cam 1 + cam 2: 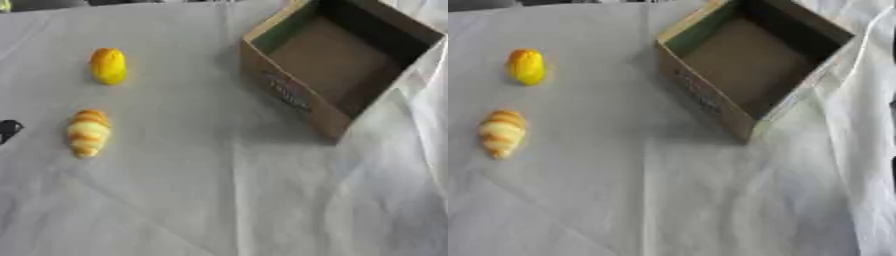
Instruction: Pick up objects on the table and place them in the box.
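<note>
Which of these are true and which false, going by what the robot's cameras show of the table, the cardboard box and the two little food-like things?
1. The open brown cardboard box is empty. True.
2. The striped orange and cream croissant-shaped object lies inside the box. False: it lies on the white tablecloth, left of the box.
3. The small yellow oval object lies farther from the robot than the croissant-shaped object. True.
4. The two small objects touch each other. False: cloth shows between them.
5. A robot hand is holding the yellow object. False: nothing touches it; only a small dark shape shows at the left edge of the left eye view, too little to identify.
</note>
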You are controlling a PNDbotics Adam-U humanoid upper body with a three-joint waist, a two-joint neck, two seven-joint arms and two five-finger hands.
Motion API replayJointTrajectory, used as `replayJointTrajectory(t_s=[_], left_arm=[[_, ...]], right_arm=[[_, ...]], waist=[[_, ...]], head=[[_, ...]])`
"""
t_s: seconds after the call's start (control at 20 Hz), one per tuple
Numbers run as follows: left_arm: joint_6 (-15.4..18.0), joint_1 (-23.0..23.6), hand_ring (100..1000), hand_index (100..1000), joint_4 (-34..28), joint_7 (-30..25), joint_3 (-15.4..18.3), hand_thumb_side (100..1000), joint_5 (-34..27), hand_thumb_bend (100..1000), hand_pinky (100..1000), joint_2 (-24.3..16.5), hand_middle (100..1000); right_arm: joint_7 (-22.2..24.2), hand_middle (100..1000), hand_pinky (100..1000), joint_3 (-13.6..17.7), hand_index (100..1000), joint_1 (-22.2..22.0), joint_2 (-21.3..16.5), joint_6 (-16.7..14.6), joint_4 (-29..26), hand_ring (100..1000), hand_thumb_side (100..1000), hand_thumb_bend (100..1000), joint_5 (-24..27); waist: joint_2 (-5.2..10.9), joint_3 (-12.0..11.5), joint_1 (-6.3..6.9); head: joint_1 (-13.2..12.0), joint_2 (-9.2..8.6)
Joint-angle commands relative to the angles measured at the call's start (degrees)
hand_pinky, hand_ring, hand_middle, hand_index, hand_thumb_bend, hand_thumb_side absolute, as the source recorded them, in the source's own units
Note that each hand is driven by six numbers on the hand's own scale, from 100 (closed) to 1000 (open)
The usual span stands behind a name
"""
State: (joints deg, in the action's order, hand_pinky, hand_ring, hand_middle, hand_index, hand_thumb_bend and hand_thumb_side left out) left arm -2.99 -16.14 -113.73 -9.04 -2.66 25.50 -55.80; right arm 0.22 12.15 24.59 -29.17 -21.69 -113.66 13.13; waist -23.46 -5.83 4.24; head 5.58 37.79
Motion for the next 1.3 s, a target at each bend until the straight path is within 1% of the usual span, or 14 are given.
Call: replayJointTrajectory(t_s=[0.05, 0.25, 0.4, 0.6, 0.65, 0.8, 0.85, 0.9, 0.95, 1.0, 1.1, 1.15, 1.3], left_arm=[[-0.8, -1.3, 864, 931, -0.9, -3.2, -0.4, 203, -0.8, 570, 885, -3.0, 818], [-0.3, -2.7, 865, 930, -0.9, -6.4, -2.2, 200, -1.2, 584, 886, -3.5, 818], [-0.2, -4.2, 865, 929, -0.9, -8.2, -3.6, 220, -1.7, 570, 885, -3.4, 819], [-1.2, -6.4, 869, 935, -0.9, -10.5, -5.5, 251, -1.8, 598, 890, -3.3, 825], [-1.7, -7.0, 872, 939, -0.9, -11.5, -6.0, 274, -1.5, 613, 892, -3.2, 832], [-3.4, -8.7, 872, 939, -0.6, -14.5, -7.3, 297, -0.1, 641, 891, -3.1, 835], [-3.9, -9.3, 870, 935, -0.2, -15.3, -7.7, 297, 0.4, 663, 889, -3.0, 832], [-4.2, -9.9, 867, 935, 0.3, -16.2, -8.3, 286, 1.1, 680, 887, -2.9, 832], [-4.4, -10.4, 866, 934, 1.0, -16.9, -8.8, 233, 1.9, 693, 885, -2.8, 831], [-4.6, -10.7, 866, 933, 1.8, -17.5, -9.3, 206, 2.4, 693, 885, -2.6, 832], [-4.8, -11.1, 869, 932, 3.8, -18.4, -10.1, 117, 3.5, 697, 887, -2.1, 834], [-4.9, -11.3, 870, 931, 4.9, -18.8, -10.5, 100, 4.0, 697, 887, -1.9, 835], [-5.1, -12.3, 871, 932, 8.6, -19.6, -11.7, 100, 5.1, 695, 885, -0.6, 833]], right_arm=[[0.3, 638, 871, -0.1, 836, 0.2, -1.9, 0.2, -0.9, 1000, 589, 100, 0.1], [0.6, 636, 871, -0.3, 836, 0.1, -1.9, 0.4, -0.9, 1000, 589, 100, 0.3], [0.9, 636, 871, -0.5, 836, 0.1, -1.9, 0.5, -0.9, 1000, 588, 100, 0.3], [1.1, 636, 871, -0.6, 836, 0.1, -1.9, 0.5, -0.9, 1000, 587, 100, 0.5], [1.2, 636, 871, -0.6, 836, 0.1, -1.9, 0.6, -0.9, 1000, 588, 100, 0.5], [1.3, 636, 872, -0.7, 836, 0.1, -1.8, 0.6, -0.9, 1000, 588, 100, 0.6], [1.3, 635, 872, -0.7, 836, 0.1, -1.8, 0.6, -0.9, 1000, 588, 100, 0.6], [1.4, 635, 872, -0.8, 836, 0.2, -1.8, 0.7, -0.9, 1000, 588, 100, 0.7], [1.4, 635, 872, -0.8, 836, 0.2, -1.7, 0.7, -0.9, 1000, 588, 100, 0.7], [1.5, 635, 872, -0.9, 836, 0.3, -1.7, 0.7, -0.9, 1000, 588, 100, 0.8], [1.6, 635, 872, -1.0, 836, 0.4, -1.7, 0.8, -0.9, 1000, 588, 100, 0.9], [1.7, 635, 872, -1.0, 837, 0.4, -1.6, 0.8, -0.9, 1000, 588, 100, 0.9], [1.9, 634, 872, -1.2, 837, 0.5, -1.6, 0.9, -0.9, 1000, 588, 100, 1.1]], waist=[[1.65, 0.0, 0.04], [1.74, 0.1, 0.12], [1.81, 0.1, 0.13], [1.87, 0.3, 0.16], [1.88, 0.4, 0.17], [1.92, 0.6, 0.24], [1.94, 0.6, 0.27], [1.95, 0.7, 0.30], [1.96, 0.8, 0.34], [1.97, 0.9, 0.37], [1.98, 1.1, 0.44], [1.97, 1.1, 0.47], [1.98, 1.3, 0.47]], head=[[-0.4, 0.22], [-0.6, 0.35], [-0.6, 0.37], [-0.7, 0.43], [-0.8, 0.45], [-1.2, 0.61], [-1.3, 0.65], [-1.4, 0.67], [-1.5, 0.69], [-1.6, 0.73], [-1.7, 0.82], [-1.7, 0.85], [-1.9, 1.01]])
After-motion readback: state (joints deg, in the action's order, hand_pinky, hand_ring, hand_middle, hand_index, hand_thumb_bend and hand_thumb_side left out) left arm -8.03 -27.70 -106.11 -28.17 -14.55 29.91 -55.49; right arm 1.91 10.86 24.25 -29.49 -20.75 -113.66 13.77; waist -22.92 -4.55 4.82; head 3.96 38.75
